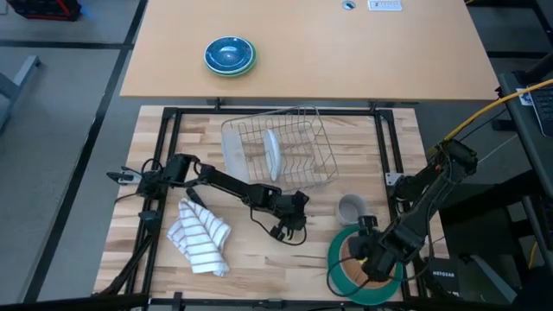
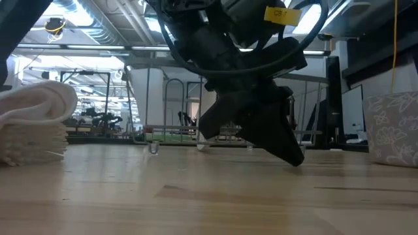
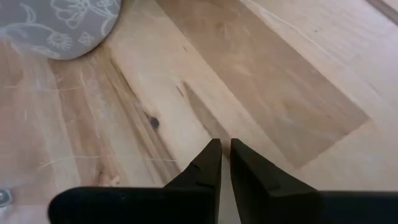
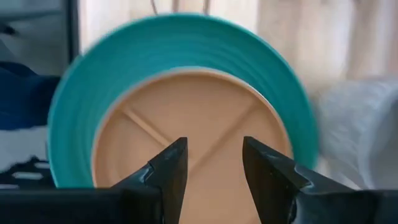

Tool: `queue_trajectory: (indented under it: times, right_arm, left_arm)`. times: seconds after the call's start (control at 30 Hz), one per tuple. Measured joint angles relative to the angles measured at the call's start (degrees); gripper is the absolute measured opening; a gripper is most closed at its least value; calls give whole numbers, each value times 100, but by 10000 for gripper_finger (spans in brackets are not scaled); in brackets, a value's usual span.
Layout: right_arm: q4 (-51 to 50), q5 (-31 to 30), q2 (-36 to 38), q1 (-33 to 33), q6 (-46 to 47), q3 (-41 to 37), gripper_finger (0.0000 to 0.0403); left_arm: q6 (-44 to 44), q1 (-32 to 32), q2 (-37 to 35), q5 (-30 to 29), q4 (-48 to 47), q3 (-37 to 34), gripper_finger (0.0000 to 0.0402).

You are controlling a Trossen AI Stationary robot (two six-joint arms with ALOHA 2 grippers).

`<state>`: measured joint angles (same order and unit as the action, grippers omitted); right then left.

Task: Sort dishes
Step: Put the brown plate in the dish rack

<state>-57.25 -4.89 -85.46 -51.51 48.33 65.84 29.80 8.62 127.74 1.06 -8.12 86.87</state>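
Observation:
A tan plate [image 4: 186, 118] lies inside a larger dark green plate [image 4: 81, 81] at the table's near right [image 1: 341, 275]. My right gripper [image 4: 214, 163] is open and points down over the tan plate, with nothing between its fingers; it also shows in the high view [image 1: 367, 257]. A small white plate [image 1: 272, 154] stands on edge in a wire dish rack [image 1: 304, 130]. My left gripper [image 3: 225, 158] is shut and empty low over the bare wood at the table's middle [image 1: 294, 218], left of a grey flowered mug [image 3: 59, 25].
A striped white towel [image 1: 200, 235] lies at the near left and also shows in the low view [image 2: 32, 124]. The grey mug [image 1: 350, 207] stands just beyond the green plate. Blue bowls stacked on green [image 1: 229, 56] sit on the far tabletop. A black frame [image 1: 168, 173] borders the wooden table.

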Motion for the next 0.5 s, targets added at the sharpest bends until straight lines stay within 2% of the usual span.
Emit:
queue_trajectory:
  times: [0.17,0.5]
  right_arm:
    - [892,-40,-216,11,-70,-402,159]
    - [1558,-499,-742,15,-201,-419,159]
  left_arm:
    - [-42,104,-1,-49,181,20,15]
    - [421,614,-1,-23,151,364,14]
